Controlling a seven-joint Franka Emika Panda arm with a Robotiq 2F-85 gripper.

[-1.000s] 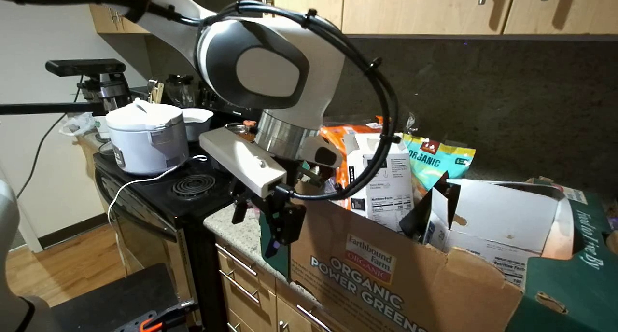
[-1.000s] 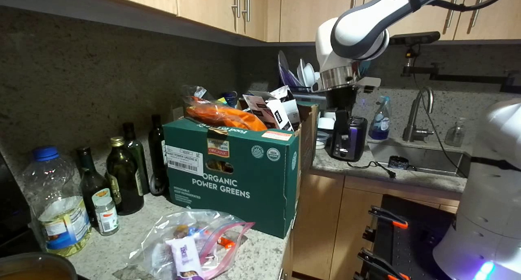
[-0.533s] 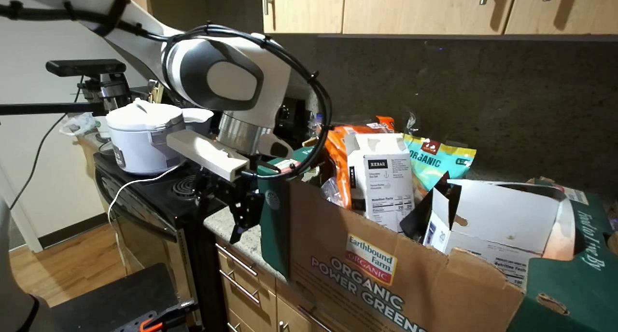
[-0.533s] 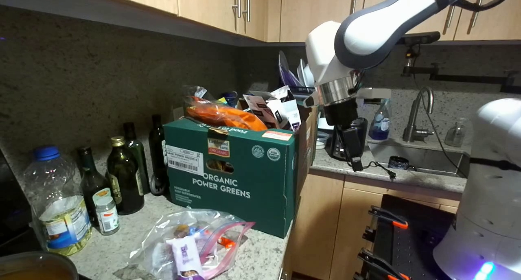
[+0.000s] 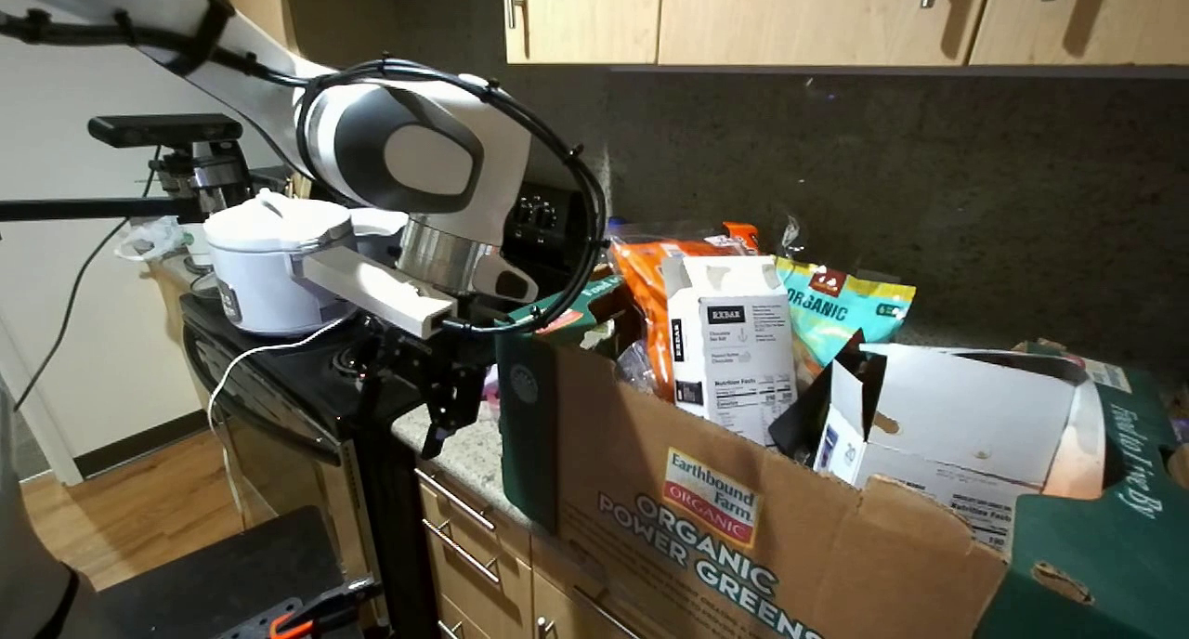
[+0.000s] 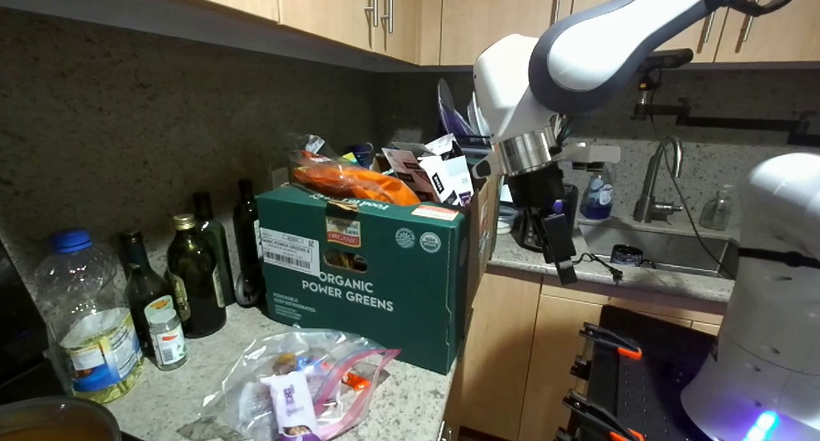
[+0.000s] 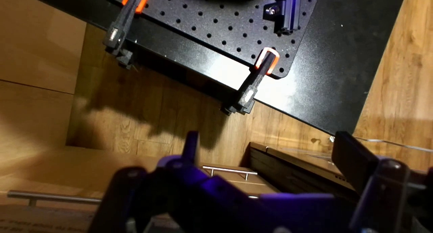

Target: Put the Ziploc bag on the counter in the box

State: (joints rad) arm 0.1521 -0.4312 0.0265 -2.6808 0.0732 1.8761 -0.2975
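The Ziploc bag (image 6: pixel 349 406), clear with a pink zip strip, lies on the counter (image 6: pixel 416 390) in front of the box's green end. Wrapped snacks show inside it. A scrap of pink shows behind the gripper in an exterior view (image 5: pixel 490 393). The box (image 6: pixel 378 277), brown and green cardboard, stands on the counter; it also shows in an exterior view (image 5: pixel 641 453) and, blurred, in the wrist view (image 7: pixel 37 221). My gripper (image 5: pixel 399 427) is open and empty, in the air beside the box's near corner, off the counter's front edge. Its spread fingers show in the wrist view (image 7: pixel 269 140).
Packets and a white carton (image 5: pixel 734 342) stick out of the box. Bottles (image 6: pixel 195 277) stand along the back wall. A black stove (image 5: pixel 307 388) with a white cooker (image 5: pixel 279 267) adjoins the counter. A black table with clamps (image 7: pixel 248 92) stands opposite the drawers.
The arm has swung away from the box's long side toward the stove end, and the gripper has come lower in an exterior view. The bag and box have not moved.
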